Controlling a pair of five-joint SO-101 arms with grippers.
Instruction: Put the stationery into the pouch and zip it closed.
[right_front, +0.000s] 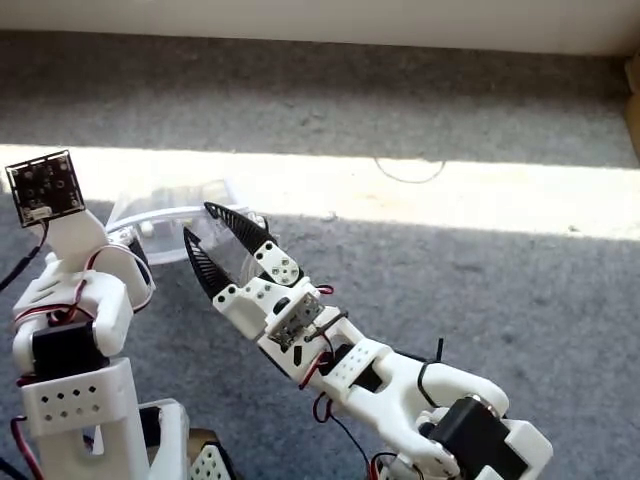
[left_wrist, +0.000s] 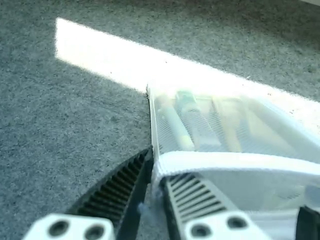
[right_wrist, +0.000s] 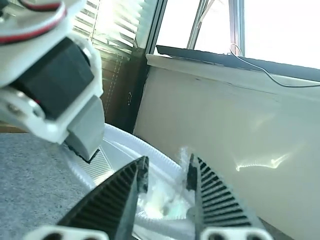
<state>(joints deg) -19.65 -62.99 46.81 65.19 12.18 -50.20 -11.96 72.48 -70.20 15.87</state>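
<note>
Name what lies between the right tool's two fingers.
Part of the clear pouch sits in that gap, as the right wrist view shows. The right tool is open, one finger on each side of it.

Likely a home or office room: grey carpet (right_front: 500, 300), slatted blinds (right_wrist: 116, 30), a sunlit window (right_wrist: 280, 30).

pouch (left_wrist: 225, 130) — translucent mesh with a white woven rim, faintly glossy. carpet (right_front: 480, 300) grey, matt, rough pile. fingers (right_front: 238, 226) black ribbed plastic — arm shells (right_front: 75, 400) white, smooth plastic.
</note>
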